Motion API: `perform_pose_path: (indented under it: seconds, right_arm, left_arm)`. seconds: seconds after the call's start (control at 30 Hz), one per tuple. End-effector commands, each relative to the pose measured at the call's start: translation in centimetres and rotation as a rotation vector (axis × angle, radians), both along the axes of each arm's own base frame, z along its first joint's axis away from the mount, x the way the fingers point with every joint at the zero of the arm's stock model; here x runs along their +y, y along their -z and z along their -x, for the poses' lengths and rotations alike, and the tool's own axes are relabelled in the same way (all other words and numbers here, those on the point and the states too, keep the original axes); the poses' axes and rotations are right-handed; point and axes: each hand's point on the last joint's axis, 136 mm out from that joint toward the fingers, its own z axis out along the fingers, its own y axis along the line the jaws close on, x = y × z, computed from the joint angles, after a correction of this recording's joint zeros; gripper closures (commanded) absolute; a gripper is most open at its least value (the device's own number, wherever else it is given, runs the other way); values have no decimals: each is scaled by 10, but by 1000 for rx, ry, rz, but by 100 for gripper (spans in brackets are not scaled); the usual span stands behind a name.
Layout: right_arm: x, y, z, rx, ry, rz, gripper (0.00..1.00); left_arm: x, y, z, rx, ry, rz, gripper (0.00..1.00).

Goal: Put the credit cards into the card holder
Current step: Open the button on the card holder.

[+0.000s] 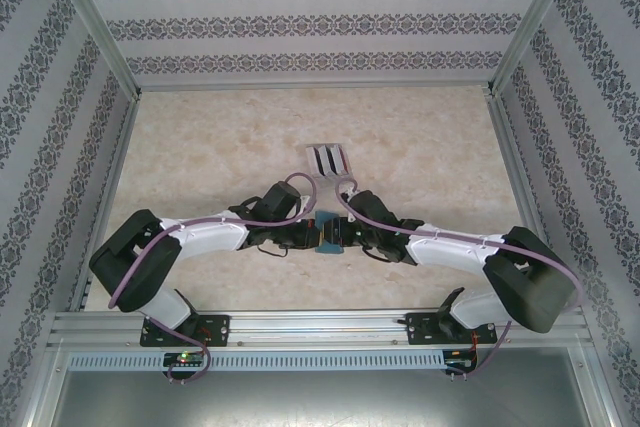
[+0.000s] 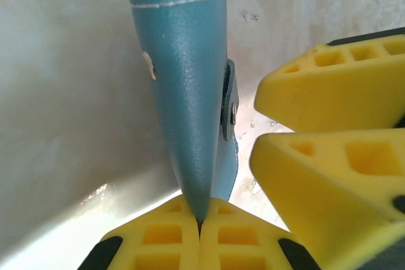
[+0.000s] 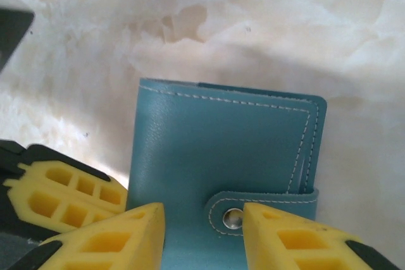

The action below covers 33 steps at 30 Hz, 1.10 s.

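teal card holder [image 3: 215,150] sits between both grippers at the near middle of the table [image 1: 200,147], strap snapped shut, no card seen inside. left gripper [image 2: 201,222] pinches one edge tight. right gripper [image 3: 202,214] part open by the snap. opening and loading still left. wide open room beyond, ribbed grey piece [image 1: 330,159] near.

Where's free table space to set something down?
Bare table left of the ribbed grey piece, right of it, and behind it to the back wall. Crowded near-centre: left gripper and right gripper meet at the card holder.
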Motion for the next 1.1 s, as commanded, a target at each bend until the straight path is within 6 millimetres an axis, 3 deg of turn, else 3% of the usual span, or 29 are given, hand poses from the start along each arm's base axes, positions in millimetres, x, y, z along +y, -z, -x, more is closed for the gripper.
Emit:
perform_pose_path:
  seconds: [0.0,0.13,0.23,0.4,0.57,0.8,0.87,0.93,1.0,1.07]
  right_arm:
    - [7,9,6,27,-57,-18,59]
    - [-16,38,-1,54,26,132,61]
    - [-22,42,-6,56,62,170,69]
    - [-22,29,-12,16,74,173,83]
    - [-35,18,-14,-10,109,200,99]
    - [-50,12,-12,16,129,130,100]
    - [-51,11,-11,28,121,98,100]
    - [-46,3,-11,18,84,56,100]
    - [-43,-4,-10,5,60,41,100]
    - [-38,-15,-10,-12,42,8,100]
  left_arm:
    - [-16,-14,0,-30,47,71,100]
    - [-18,-24,1,-63,54,120,100]
    - [-16,-30,-1,-103,54,120,100]
    - [-13,-27,-3,-109,43,101,100]
    - [-3,-9,-8,-75,-5,-2,100]
    - [3,8,-11,-39,-24,-73,100]
    - [4,13,-12,-31,-27,-90,83]
    - [4,18,-12,-16,-24,-100,59]
    - [2,19,-12,-1,-19,-87,48]
    - [5,20,-15,-3,-29,-91,45]
